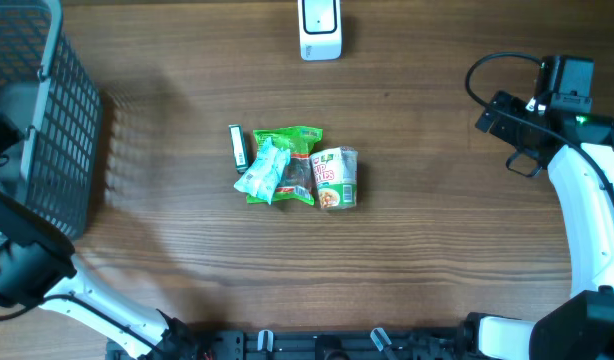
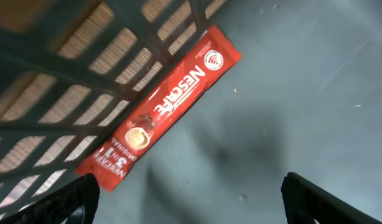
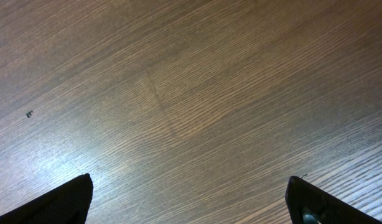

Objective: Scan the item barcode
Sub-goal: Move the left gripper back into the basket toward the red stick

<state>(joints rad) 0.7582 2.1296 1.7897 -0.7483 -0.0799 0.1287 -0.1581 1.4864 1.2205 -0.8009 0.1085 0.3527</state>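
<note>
A red Nescafe sachet [image 2: 163, 109] lies flat on the grey floor of the basket [image 2: 290, 93], its long edge against the mesh wall. My left gripper [image 2: 188, 208] hovers open well above that floor, the sachet's lower end close to the left fingertip [image 2: 69, 199], nothing between the fingers. In the overhead view the left arm [image 1: 22, 265] reaches into the basket [image 1: 72, 120] at the table's left edge. The white scanner [image 1: 319, 28] stands at the far middle. My right gripper [image 3: 191, 205] is open over bare wood at the right side [image 1: 512, 140].
In the middle of the table lie a dark stick packet [image 1: 238, 146], green snack packets [image 1: 285, 165] and a noodle cup [image 1: 337, 178] on its side, packed close together. A black cable [image 1: 487, 70] loops behind the right arm.
</note>
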